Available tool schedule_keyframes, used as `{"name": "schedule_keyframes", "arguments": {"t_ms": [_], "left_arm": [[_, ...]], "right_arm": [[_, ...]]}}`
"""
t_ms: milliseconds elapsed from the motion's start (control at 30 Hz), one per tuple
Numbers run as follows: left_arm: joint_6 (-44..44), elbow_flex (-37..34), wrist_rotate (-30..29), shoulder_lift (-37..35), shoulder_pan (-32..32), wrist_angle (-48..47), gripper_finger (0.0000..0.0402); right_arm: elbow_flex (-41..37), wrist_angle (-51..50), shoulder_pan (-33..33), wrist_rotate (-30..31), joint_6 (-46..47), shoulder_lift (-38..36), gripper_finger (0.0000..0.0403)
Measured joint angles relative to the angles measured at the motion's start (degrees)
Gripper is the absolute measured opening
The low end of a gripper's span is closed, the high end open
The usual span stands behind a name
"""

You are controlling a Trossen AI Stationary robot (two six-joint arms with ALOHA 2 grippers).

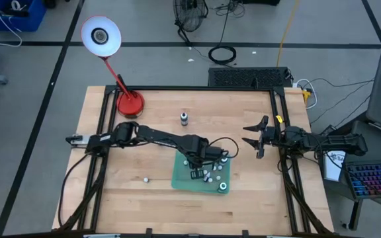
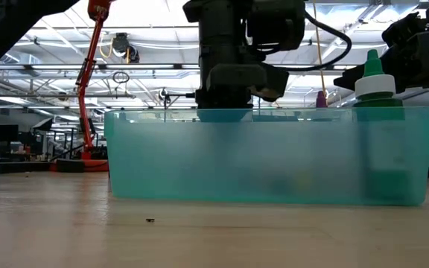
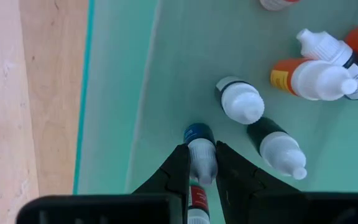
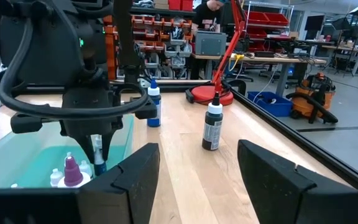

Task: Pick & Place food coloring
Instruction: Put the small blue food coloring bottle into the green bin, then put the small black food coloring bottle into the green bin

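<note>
The food coloring bottles lie and stand in the green tray (image 1: 180, 177), several with white caps and dark bodies (image 3: 241, 99), one orange (image 3: 309, 78). My left gripper (image 3: 202, 167) reaches down into the tray's far left part and is shut on a small bottle with a white cap and blue body (image 3: 197, 132); the right wrist view shows the same gripper (image 4: 98, 152). My right gripper (image 1: 253, 139) waits open to the right of the tray, touching nothing. A dark bottle (image 1: 184, 119) stands on its base on the table beyond the tray. My left gripper pinches the blue bottle by its white cap (image 3: 202, 155) between the two fingers (image 3: 178, 168). The fingers come from above, pointing down. The bottle is upright below them, blue body lowest (image 4: 99, 167). Whether its base rests on the tray floor I cannot tell.
A red lamp base (image 1: 129, 104) stands at the table's far left with its arm and shade reaching past the edge. A small white-capped bottle (image 1: 146, 178) sits left of the tray. A green-capped bottle (image 2: 375, 112) stands in the tray's corner. Bare wood lies around the tray.
</note>
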Motion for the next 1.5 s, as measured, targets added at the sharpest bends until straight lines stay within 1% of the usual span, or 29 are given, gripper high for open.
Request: {"name": "schedule_keyframes", "arguments": {"t_ms": [100, 133, 300, 433, 733, 967, 1067, 1200, 1300, 1367, 1400, 1500], "left_arm": [[-0.02, -0.04, -0.06, -0.07, -0.04, 0.07, 0.0055], [-0.02, -0.04, -0.06, -0.07, -0.04, 0.07, 0.0064], [-0.02, -0.37, 0.02, 0.49, -0.28, -0.01, 0.0136], [-0.04, -0.33, 0.01, 0.18, -0.57, 0.20, 0.0163], [-0.12, -0.31, -0.01, -0.41, -0.51, -0.54, 0.0169], [-1.33, -0.26, -0.16, -5.00, 0.03, -1.33, 0.0170], [-2.55, -0.26, -0.29, -7.88, 0.03, -3.86, 0.0170], [-7.66, -0.26, -1.91, -12.61, -1.44, -11.21, 0.0170], [-14.47, -0.26, -7.07, -16.09, -4.78, -15.70, 0.0170], [-21.11, -1.46, -10.72, -18.85, -7.76, -17.75, 0.0170], [-25.05, -2.39, -11.36, -19.90, -9.16, -18.40, 0.0170], [-39.62, -7.63, -10.41, -23.47, -13.46, -18.75, 0.0171]], "right_arm": [[0.00, 0.00, 0.00, 0.00, 0.00, -0.01, 0.0207], [0.00, 0.00, 0.00, -0.02, 0.00, -0.01, 0.0207], [0.01, 0.01, -0.01, 0.00, 0.00, -0.01, 0.0204], [0.02, 0.02, 0.00, 0.00, 0.00, -0.01, 0.0206], [0.00, 0.02, 0.00, 0.00, 0.00, -0.01, 0.0204], [0.01, 0.03, -0.01, 0.00, 0.00, -0.01, 0.0207], [0.00, 0.02, 0.00, 0.00, -0.02, -0.01, 0.0205], [0.02, 0.02, 0.00, 0.00, 0.00, -0.01, 0.0205], [0.00, 0.02, -0.02, -0.01, -0.01, 0.01, 0.0207], [0.01, 0.03, 0.00, 0.00, -0.02, 0.00, 0.0207], [0.00, 0.04, 0.00, 0.00, -0.02, -0.01, 0.0207], [0.02, 0.04, 0.00, 0.00, 0.00, -0.01, 0.0204]]}}
